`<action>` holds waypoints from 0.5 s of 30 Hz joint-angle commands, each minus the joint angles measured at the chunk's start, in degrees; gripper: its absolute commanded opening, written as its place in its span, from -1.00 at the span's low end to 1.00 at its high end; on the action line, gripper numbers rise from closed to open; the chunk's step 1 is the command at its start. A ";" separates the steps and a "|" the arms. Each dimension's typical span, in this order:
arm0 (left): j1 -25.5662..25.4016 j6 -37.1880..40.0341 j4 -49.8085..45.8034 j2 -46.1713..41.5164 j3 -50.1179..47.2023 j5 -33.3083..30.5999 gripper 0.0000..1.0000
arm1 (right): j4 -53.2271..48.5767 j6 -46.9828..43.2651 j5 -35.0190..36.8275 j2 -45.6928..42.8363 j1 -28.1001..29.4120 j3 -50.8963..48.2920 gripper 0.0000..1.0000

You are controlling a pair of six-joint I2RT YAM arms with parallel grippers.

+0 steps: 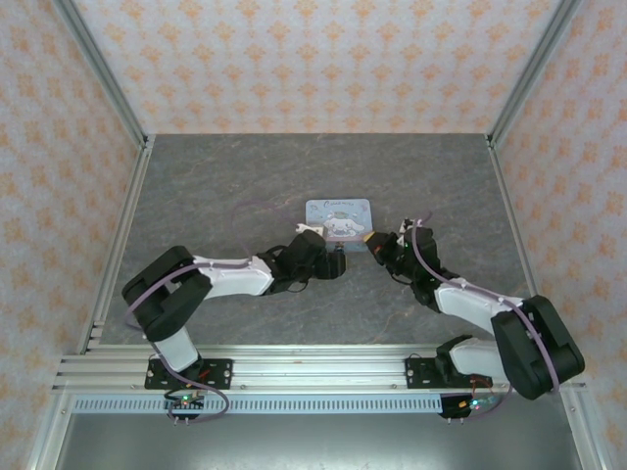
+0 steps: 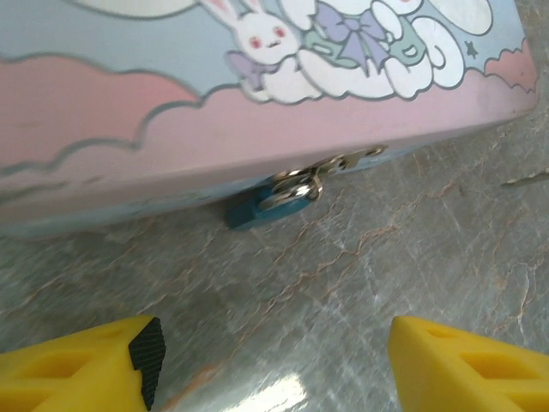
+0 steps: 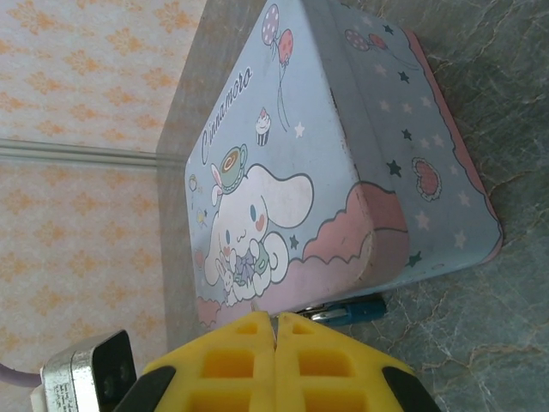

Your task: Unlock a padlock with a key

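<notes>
Below the metal clasp (image 2: pixel 343 161) of the pastel blue-and-pink tin (image 2: pixel 129 129), a small teal padlock (image 2: pixel 247 211) hangs above the grey worktop (image 2: pixel 360 292). The left gripper (image 2: pixel 274 343) stands spread, the right gripper (image 3: pixel 276 323) pressed together.

One legible text — cursive "Cinnamoro", ending unclear — stands on the lid of the pastel tin (image 3: pixel 343 129).

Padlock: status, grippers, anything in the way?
Left gripper open, facing padlock, only table between. Right gripper shut beside tin. Padlock hooked on tin hasp.
</notes>
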 commanded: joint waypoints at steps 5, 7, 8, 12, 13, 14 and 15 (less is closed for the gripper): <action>3.65 1.76 4.25 4.93 5.02 2.09 0.40 | 5.57 -1.44 -1.72 5.56 -2.64 4.32 -1.00; 5.01 1.89 4.85 6.43 5.92 3.70 0.39 | 7.30 -0.81 -2.90 7.75 -3.71 5.06 -1.00; 5.57 2.21 5.22 7.08 6.43 4.19 0.38 | 8.01 -0.47 -3.52 8.95 -4.19 5.62 -1.00; 6.88 3.93 5.17 9.62 8.95 5.04 0.37 | 9.52 -0.18 -5.14 13.61 -5.22 8.34 -1.00; 7.03 4.30 5.13 10.17 9.54 5.27 0.37 | 9.85 -0.12 -5.51 14.71 -5.31 9.02 -1.00; 7.12 4.73 5.04 10.39 10.06 5.39 0.36 | 10.32 0.11 -5.91 15.82 -5.45 9.65 -1.00; 7.17 5.22 5.02 10.35 10.51 5.62 0.36 | 10.86 0.39 -6.24 16.90 -5.45 10.28 -1.00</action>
